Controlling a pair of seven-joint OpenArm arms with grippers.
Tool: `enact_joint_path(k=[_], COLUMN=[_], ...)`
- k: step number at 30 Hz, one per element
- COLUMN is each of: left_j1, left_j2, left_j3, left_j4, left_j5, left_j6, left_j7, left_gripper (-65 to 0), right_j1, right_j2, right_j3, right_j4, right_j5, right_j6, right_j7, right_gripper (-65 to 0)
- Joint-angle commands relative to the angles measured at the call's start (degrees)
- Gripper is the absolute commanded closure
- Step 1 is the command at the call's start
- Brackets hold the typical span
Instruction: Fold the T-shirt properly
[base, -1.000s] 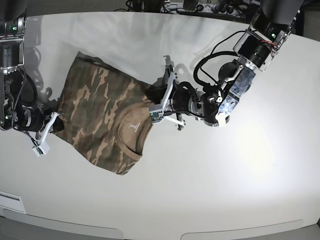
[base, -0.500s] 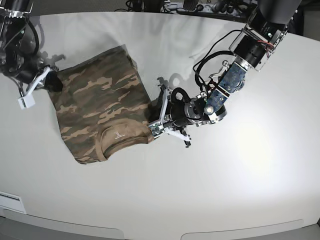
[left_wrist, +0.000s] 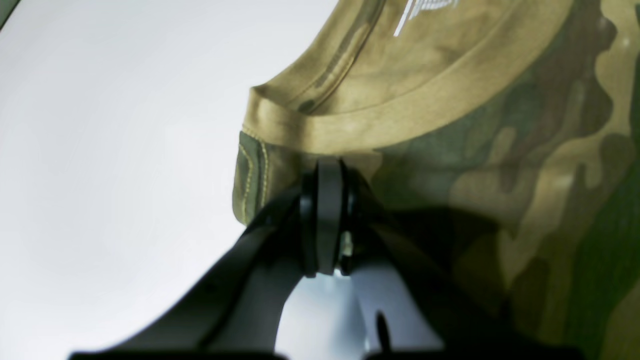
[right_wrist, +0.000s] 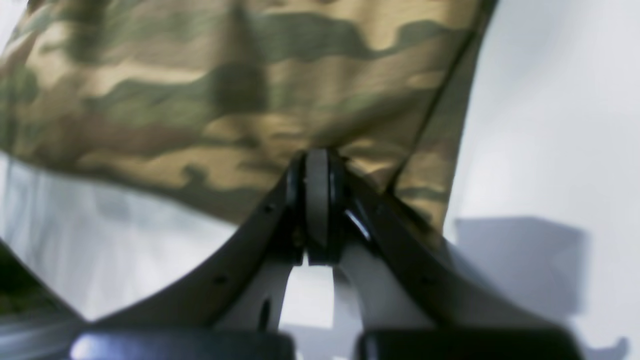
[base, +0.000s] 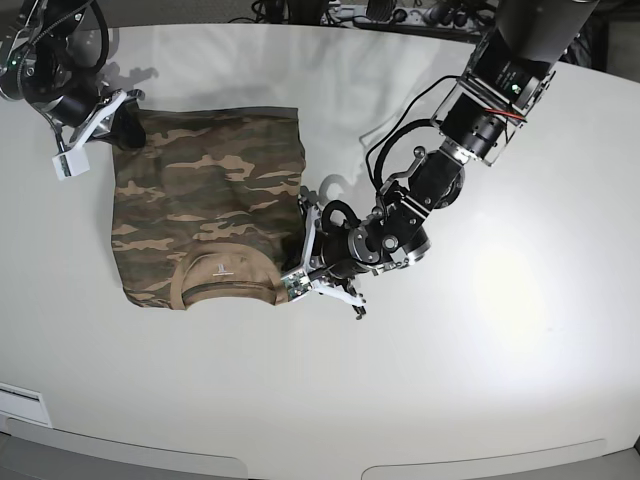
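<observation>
The camouflage T-shirt (base: 205, 200) lies flat on the white table (base: 480, 380), its tan collar (base: 225, 276) turned toward the front edge. My left gripper (base: 297, 279) is shut on the shirt's corner beside the collar. In the left wrist view its fingertips (left_wrist: 325, 172) pinch the cloth just under the collar band (left_wrist: 400, 112). My right gripper (base: 122, 127) is shut on the far left corner of the shirt. The right wrist view shows the closed jaws (right_wrist: 317, 162) biting the edge of the camouflage cloth (right_wrist: 240, 100), which hangs slightly lifted above the table.
Cables and dark equipment (base: 400, 14) line the far edge of the table. A white label (base: 20, 404) sits at the front left rim. The left arm's body and cable loops (base: 420, 190) stretch over the table right of the shirt.
Both arms have turned the shirt, bringing the collar round to the front. The right gripper swung to the far left with its corner. The left gripper came toward the front edge.
</observation>
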Motion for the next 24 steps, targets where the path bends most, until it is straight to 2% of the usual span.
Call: enact_joint_path(k=[1, 4, 7, 10, 13, 15, 16, 21, 24], left_j1=[-1.4, -2.5, -2.6, -2.4, -1.2, -0.5, -0.2, 1.7, 4.0], left_j2=[-0.3, -0.2, -0.3, -0.3, -0.3, -0.3, -0.3, -0.9, -0.9], left_j3=[-0.1, -0.1, -0.7, -2.8, -7.3, -11.1, -12.9, -21.1, -24.3], left_j4=[0.6, 2.6, 5.9, 10.7, 17.2, 21.6, 23.3, 25.7, 25.7], left_j5=[1.2, -3.8, -10.8, -18.0, -26.4, -34.1, -38.4, -62.2, -77.8], left_j6=[0.1, 1.3, 2.6, 0.0, -0.9, -2.1, -3.2, -9.3, -12.7], left_j7=[4.9, 11.5, 19.0, 27.0, 34.0, 38.3, 40.2, 48.3, 57.2], left_gripper=[0.0, 0.0, 0.0, 0.0, 0.0, 0.0, 0.0, 0.0, 0.0], right_j1=[0.3, 0.3, 1.2, 3.5, 5.5, 6.3, 6.4, 5.6, 3.6], right_j2=[0.8, 0.8, 0.8, 0.8, 0.8, 0.9, 0.9, 1.9, 2.9], right_j3=[1.0, 2.2, 2.9, 3.9, 5.7, 7.1, 7.9, 11.1, 13.4], right_j4=[2.3, 4.9, 6.0, 6.1, 6.1, 6.1, 6.1, 6.2, 6.3], right_j5=[1.4, 2.0, 7.1, 14.3, 23.4, 29.9, 30.6, 30.6, 30.6], right_j6=[0.3, 0.3, 0.3, 0.3, 0.3, 0.3, 0.3, 0.3, 0.3], right_j7=[1.9, 6.0, 8.5, 6.7, 1.2, -3.5, -5.6, -12.0, -12.2], right_gripper=[0.0, 0.0, 0.0, 0.0, 0.0, 0.0, 0.0, 0.0, 0.0])
